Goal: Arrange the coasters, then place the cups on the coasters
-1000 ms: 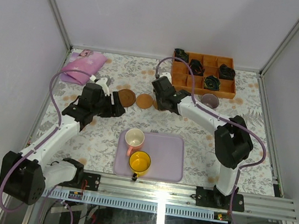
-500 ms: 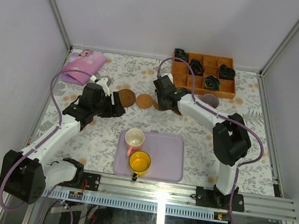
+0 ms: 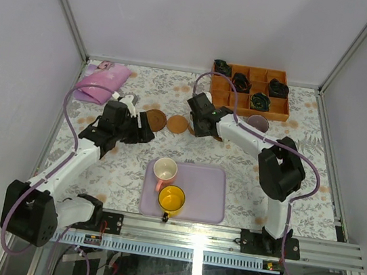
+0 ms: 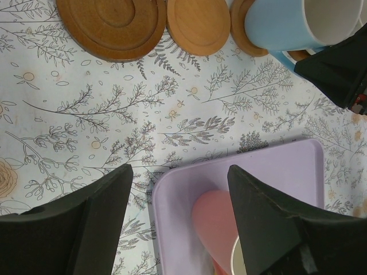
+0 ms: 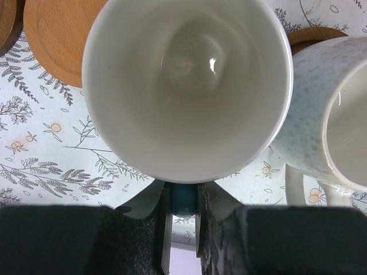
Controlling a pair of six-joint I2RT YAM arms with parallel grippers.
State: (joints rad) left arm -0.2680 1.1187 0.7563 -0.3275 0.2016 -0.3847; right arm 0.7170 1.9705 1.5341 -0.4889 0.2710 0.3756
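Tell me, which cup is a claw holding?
The light blue cup: the right claw pinches its handle; it alone is gripped.

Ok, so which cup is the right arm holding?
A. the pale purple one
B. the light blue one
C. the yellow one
B: the right gripper has its jaws closed on the handle of the light blue cup. The yellow cup sits on the tray, held by nothing.

The left arm (image 3: 71, 159) reaches up from lower left, left gripper (image 4: 179, 172) partly open. The right arm (image 3: 251, 139) bends toward the middle, right gripper (image 5: 182, 201) pinching the blue cup (image 4: 278, 26).
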